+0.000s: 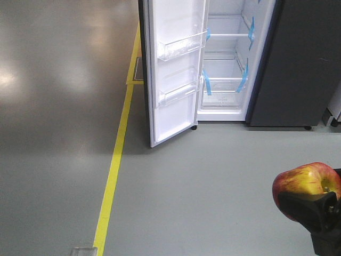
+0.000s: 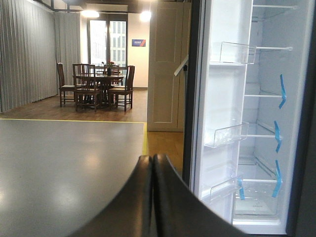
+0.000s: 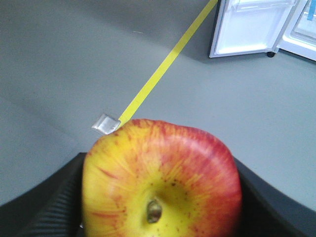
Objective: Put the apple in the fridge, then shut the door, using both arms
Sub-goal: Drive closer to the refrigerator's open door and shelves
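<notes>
right fingers (image 3: 47, 212) clamped on apple (image 3: 163, 168), stem dimple facing wrist camera | left fingers (image 2: 140, 197) pressed together, holding nothing | apple well apart from fridge (image 1: 266, 53), above grey floor (image 1: 213, 176) | door (image 1: 176, 69) swung wide open | blue tape strips (image 1: 242, 82) on shelves (image 1: 226, 35) | yellow line (image 1: 114, 160) left of door

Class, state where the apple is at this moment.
In the front-facing view the apple sits low on the right, clamped in the right gripper above the grey floor, well short of the open fridge at top centre.
</notes>
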Tool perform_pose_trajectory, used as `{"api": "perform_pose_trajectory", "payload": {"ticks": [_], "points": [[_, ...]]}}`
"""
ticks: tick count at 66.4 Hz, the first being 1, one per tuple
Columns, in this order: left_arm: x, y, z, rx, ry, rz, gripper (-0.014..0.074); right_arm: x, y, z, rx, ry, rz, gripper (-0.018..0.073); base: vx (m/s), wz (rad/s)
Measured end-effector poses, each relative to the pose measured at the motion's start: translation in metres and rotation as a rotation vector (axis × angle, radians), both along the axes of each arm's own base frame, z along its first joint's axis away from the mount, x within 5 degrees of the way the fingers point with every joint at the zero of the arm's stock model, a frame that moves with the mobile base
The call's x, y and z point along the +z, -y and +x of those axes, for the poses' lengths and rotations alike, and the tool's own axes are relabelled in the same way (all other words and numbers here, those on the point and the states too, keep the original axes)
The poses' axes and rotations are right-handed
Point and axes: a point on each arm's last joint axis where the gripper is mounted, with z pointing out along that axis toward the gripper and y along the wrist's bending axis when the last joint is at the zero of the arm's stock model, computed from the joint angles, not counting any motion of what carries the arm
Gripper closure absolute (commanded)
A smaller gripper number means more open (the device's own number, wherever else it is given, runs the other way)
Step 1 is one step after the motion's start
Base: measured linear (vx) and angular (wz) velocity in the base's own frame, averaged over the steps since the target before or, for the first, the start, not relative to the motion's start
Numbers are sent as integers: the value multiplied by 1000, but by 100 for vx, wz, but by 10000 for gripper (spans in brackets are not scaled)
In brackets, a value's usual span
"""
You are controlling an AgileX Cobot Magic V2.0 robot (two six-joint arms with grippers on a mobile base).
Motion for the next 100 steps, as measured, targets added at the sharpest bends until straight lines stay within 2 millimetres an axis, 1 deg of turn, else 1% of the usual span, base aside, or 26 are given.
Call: {"api": "perform_pose_trajectory", "payload": {"ticks": [100], "points": [[0, 0, 0, 0, 0, 0, 602, 0, 0, 0, 0, 0, 0, 365, 12, -1]]}}
